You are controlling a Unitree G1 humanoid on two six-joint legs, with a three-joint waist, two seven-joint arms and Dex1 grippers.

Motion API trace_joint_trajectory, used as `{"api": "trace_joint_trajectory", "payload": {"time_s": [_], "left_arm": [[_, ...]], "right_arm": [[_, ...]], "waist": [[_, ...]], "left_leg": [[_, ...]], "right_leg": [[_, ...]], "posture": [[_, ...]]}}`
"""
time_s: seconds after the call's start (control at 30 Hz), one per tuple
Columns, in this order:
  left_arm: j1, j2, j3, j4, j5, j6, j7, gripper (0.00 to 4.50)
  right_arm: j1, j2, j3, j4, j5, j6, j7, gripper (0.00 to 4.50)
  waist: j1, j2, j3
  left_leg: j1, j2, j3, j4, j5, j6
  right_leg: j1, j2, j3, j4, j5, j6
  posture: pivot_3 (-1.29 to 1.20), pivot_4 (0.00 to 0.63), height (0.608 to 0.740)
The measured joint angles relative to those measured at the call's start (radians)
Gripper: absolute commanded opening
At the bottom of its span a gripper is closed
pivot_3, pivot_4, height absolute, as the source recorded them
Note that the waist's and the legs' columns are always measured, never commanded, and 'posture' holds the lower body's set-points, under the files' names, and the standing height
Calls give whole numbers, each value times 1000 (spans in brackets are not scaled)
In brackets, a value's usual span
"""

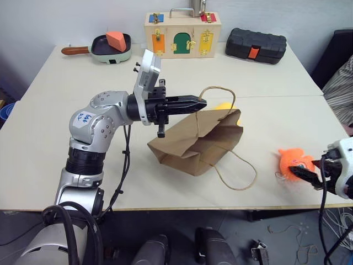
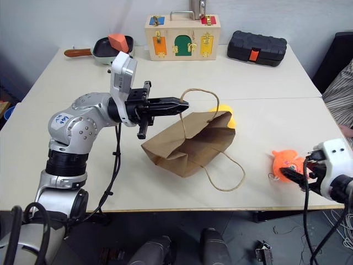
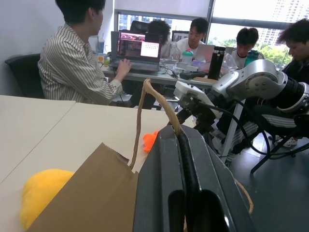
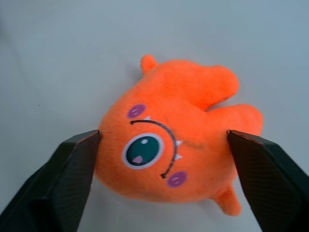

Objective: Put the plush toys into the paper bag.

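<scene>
Brown paper bag [image 1: 196, 144] lies slumped on the table [image 1: 66, 138], one cord handle pulled up by the left gripper [image 1: 199, 102], fingers clamped shut on that loop, gripper roughly level and pointing toward the robot's right. Bag body hangs just below and beyond the closed fingertips; second handle loop [image 1: 238, 175] trails loose on the table on the near side. Yellow plush toy [image 1: 227, 107] sits just past the left gripper's tip, behind the bag's upper edge, touching the paper; can't tell if it's partly inside the mouth.

Right gripper [image 2: 300, 178] is down at the table's right near edge, fingers spread wide with the orange plush toy [image 4: 174, 145] between them. Wrist view: one pad [image 4: 77, 169] looks right at the toy's side, the other stands a little off it; toy rests on the table, eye side up, not lifted.

Far behind the left gripper: pan [image 1: 110, 47] with orange block [image 1: 116, 40], wooden box [image 1: 182, 34], black case [image 1: 256, 45]. People sit at desks beyond the table in the left wrist view.
</scene>
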Motion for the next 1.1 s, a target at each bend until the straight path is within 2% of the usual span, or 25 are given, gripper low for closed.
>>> {"api": "trace_joint_trajectory", "payload": {"time_s": [0.1,0.2,0.43,0.53,0.63,0.8,0.87,1.0,1.1], "left_arm": [[0,4,0,1,1,0,-1,0],[0,7,0,1,1,0,0,0],[7,19,6,-24,-1,14,12,0],[7,19,10,-21,0,12,15,0],[6,10,12,-1,5,-4,17,0],[6,-2,9,10,14,-10,20,0],[6,-1,8,10,19,-10,17,0],[6,3,7,12,29,-13,12,0],[5,6,9,18,33,-15,11,0]], "right_arm": [[3,22,27,19,-4,-6,-17,4437],[9,22,50,22,-14,-32,-21,3828],[48,24,65,17,-23,-106,-14,1549],[52,-6,76,16,-14,-141,32,782],[-15,0,76,-10,107,-100,94,110],[-295,15,44,-122,459,37,73,42],[-358,25,67,-161,547,62,41,42],[-391,35,164,-172,588,78,-20,42],[-414,25,305,-174,504,35,-28,42]], "waist": [[0,0,0],[0,0,0],[-1,0,0],[-1,0,0],[-4,0,0],[-2,0,0],[4,0,0],[17,0,0],[16,0,0]], "left_leg": [[0,0,0,0,0,0],[0,0,0,0,0,0],[1,0,0,0,0,0],[1,0,0,1,0,0],[1,0,1,1,0,0],[0,1,-1,0,0,-1],[0,1,-3,0,0,-1],[-1,-1,-3,0,0,0],[-1,-1,-3,0,0,0]], "right_leg": [[0,0,0,0,0,0],[0,0,0,0,0,0],[1,1,0,0,0,0],[1,0,0,0,0,0],[0,1,1,0,0,0],[0,1,-1,-1,0,0],[1,1,-2,-1,0,0],[1,-1,-3,-1,0,0],[0,-1,-3,-1,0,0]], "posture": [[0,150,740],[0,150,740],[0,150,740],[0,150,740],[0,150,740],[0,150,740],[0,150,740],[0,150,740],[0,150,740]]}}
